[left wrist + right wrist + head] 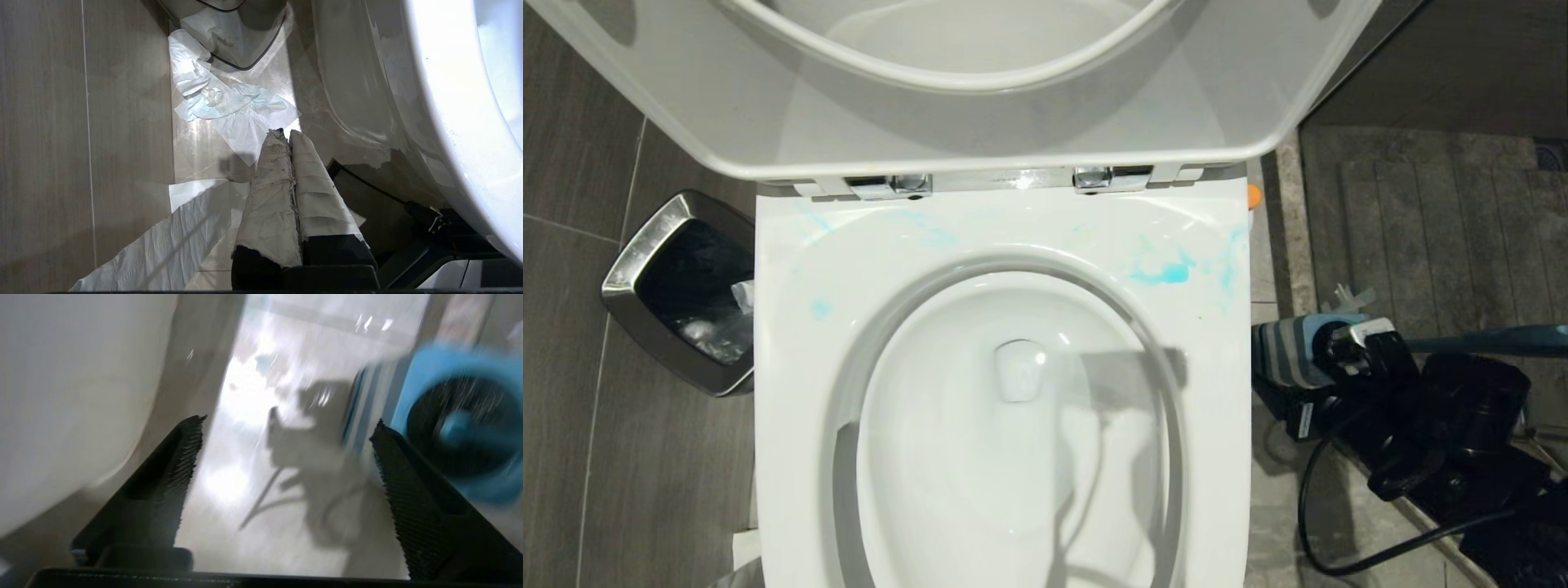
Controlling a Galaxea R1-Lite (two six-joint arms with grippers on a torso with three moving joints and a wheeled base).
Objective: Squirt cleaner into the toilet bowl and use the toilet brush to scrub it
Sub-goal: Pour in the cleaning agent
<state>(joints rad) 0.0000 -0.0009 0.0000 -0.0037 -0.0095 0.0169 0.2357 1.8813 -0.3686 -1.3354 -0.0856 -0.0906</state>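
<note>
the toilet bowl (1013, 408) fills the middle of the head view, lid raised at 12 o'clock, light blue smears on its rim toward 1 o'clock. the toilet brush (1486, 341) is at 3 o'clock beside the bowl, its grey-blue handle lying level, its striped blue-and-grey holder (1286, 355) by the bowl's edge. the right gripper (286, 457) is there, near the floor, fingers spread wide and holding nothing. the left gripper (289, 139) hangs low beside the bowl's outer wall, its paper-wrapped fingers pressed together. a steel waste bin (645, 278) stands at 9 o'clock.
</note>
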